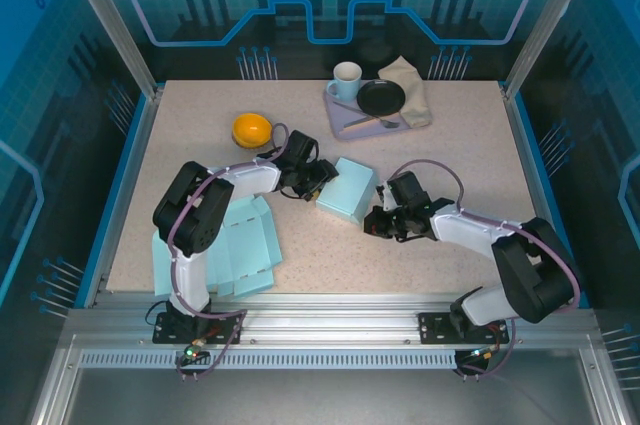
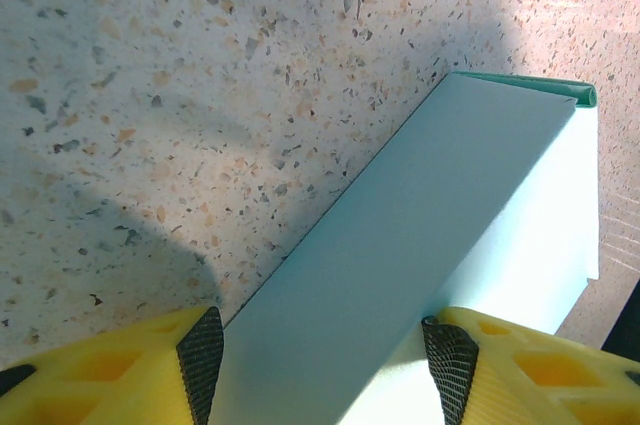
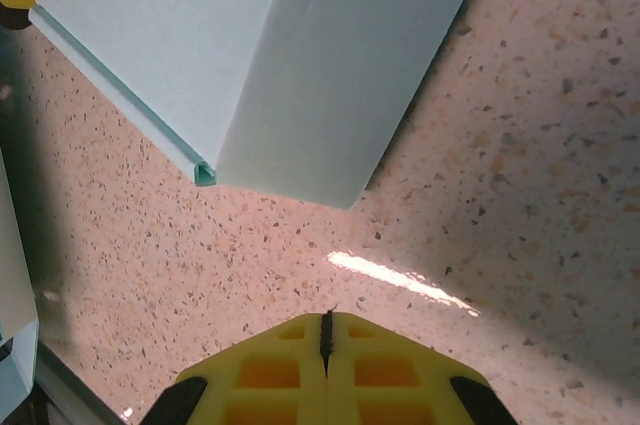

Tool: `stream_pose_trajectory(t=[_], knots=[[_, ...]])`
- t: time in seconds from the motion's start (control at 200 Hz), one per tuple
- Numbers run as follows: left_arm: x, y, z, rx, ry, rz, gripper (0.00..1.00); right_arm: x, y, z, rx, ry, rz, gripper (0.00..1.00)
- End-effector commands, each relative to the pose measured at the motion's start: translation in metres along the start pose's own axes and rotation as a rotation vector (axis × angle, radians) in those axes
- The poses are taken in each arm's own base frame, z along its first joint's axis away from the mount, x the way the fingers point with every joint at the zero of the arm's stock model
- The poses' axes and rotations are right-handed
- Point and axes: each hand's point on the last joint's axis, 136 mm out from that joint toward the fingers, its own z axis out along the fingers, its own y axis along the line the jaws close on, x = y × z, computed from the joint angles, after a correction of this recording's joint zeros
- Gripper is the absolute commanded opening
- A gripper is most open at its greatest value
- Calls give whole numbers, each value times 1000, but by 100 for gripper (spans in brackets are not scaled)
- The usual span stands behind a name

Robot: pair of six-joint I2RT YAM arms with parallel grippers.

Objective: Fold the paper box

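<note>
The folded pale teal paper box lies on the speckled table in the middle. My left gripper meets the box's left end, and the box wall spans the whole gap between its black pads, touching both, so it is shut on the box. My right gripper is just off the box's near right corner, shut with nothing in it. Its yellow fingers are pressed together a short way from the box corner, apart from it.
Flat unfolded teal box blanks lie at the near left beside the left arm's base. An orange bowl sits behind the left arm. A tray at the back holds a mug, black plate and napkin.
</note>
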Motion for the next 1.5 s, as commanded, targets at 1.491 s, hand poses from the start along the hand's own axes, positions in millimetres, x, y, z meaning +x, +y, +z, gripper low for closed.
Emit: stream_pose_trajectory(t=[1.491], knots=[[114,110,34,-277,229,-224,60,-44,90,40,-396,-141,-17,2]])
